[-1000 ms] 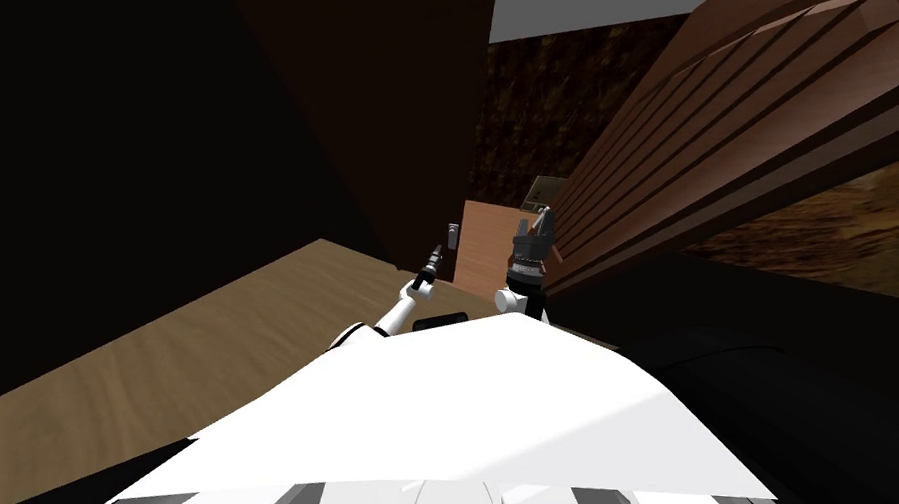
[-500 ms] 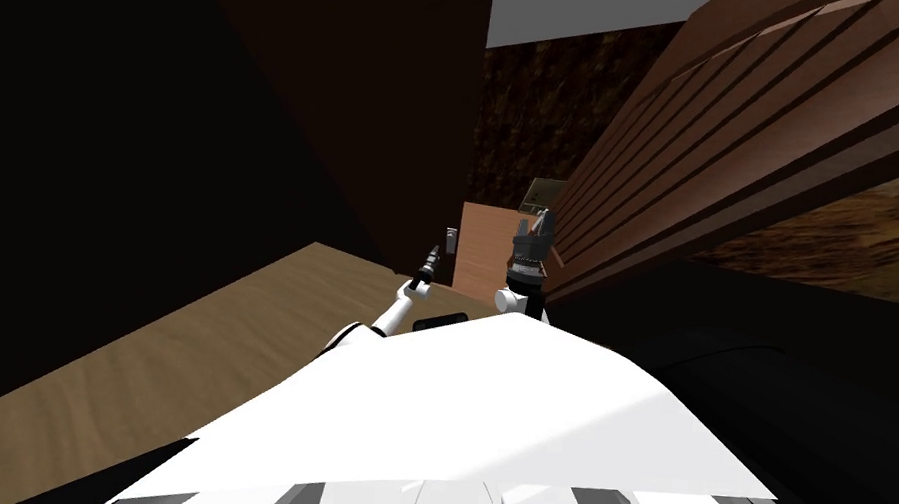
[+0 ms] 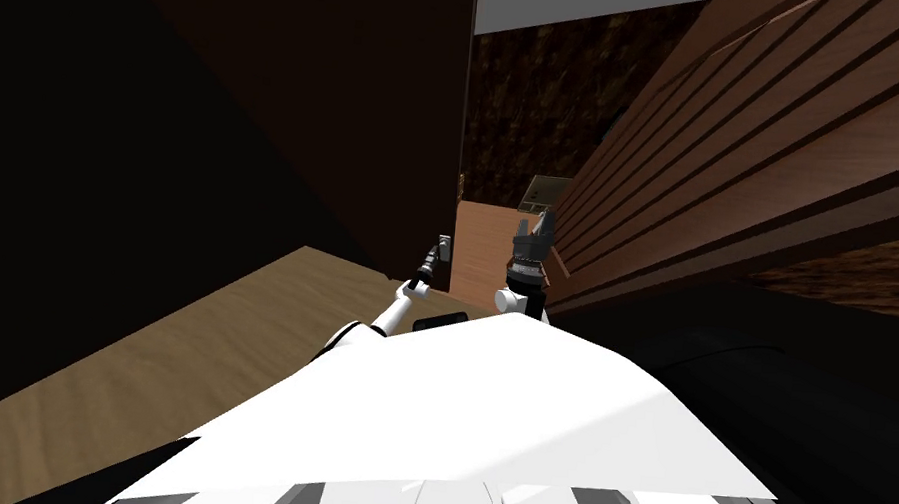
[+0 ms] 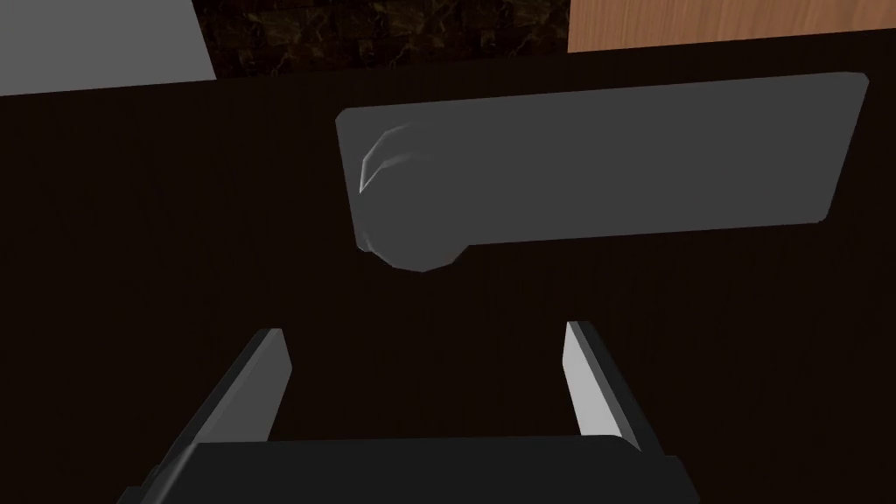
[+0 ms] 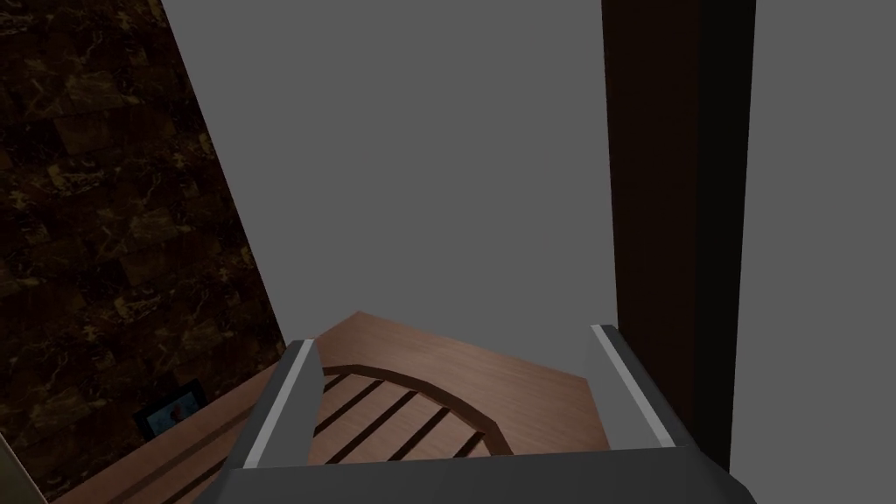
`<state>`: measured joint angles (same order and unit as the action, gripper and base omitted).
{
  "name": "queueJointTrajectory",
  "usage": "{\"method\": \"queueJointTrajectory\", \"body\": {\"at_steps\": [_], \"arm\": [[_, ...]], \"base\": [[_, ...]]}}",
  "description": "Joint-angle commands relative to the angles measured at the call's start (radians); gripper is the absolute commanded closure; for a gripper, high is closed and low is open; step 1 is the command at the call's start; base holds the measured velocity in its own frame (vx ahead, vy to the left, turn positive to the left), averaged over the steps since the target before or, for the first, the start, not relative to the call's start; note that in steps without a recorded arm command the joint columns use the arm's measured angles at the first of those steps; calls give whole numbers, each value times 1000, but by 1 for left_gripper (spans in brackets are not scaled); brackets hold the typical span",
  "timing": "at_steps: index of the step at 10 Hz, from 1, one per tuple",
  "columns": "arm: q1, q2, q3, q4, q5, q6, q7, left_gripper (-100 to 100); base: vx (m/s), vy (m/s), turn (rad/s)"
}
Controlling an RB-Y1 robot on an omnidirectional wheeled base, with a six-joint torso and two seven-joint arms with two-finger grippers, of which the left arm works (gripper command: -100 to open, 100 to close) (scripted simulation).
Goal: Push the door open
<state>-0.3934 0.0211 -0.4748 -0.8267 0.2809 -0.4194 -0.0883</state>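
Observation:
The door (image 3: pixel 379 108) is a dark brown slab standing ahead of me, its free edge just left of the gap. A grey handle plate (image 3: pixel 444 248) sits low near that edge. My left gripper (image 3: pixel 430 260) is right at the plate. In the left wrist view the plate (image 4: pixel 612 166) and its rounded handle end (image 4: pixel 411 241) lie just beyond my open left gripper (image 4: pixel 424 331), with nothing between the fingers. My right gripper (image 3: pixel 536 233) is held up beside the slatted wall, and it stands open (image 5: pixel 452 339) and empty.
A slatted reddish-brown wood wall (image 3: pixel 747 137) runs close along my right. Light wooden floor (image 3: pixel 178 363) spreads to the left below a black area (image 3: pixel 62 183). Past the door's edge are reddish floor (image 3: pixel 483 252), a dark marbled wall (image 3: pixel 529 110) and a small framed object (image 3: pixel 545 193).
The whole head view has shifted, so I have moved. The door's edge now sits further left, and the handle plate has come down close to my left gripper.

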Motion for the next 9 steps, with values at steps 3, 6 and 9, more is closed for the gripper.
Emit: {"method": "queueJointTrajectory", "body": {"at_steps": [3,6,9], "arm": [[-2,-32,10,10,-1,-6,-1,-100],[-6,-39,11,19,-1,-10,-1,100],[-6,-39,11,19,-1,-10,-1,100]], "base": [[184,-74,-25],[79,-46,-6],[-21,14,-6]]}}
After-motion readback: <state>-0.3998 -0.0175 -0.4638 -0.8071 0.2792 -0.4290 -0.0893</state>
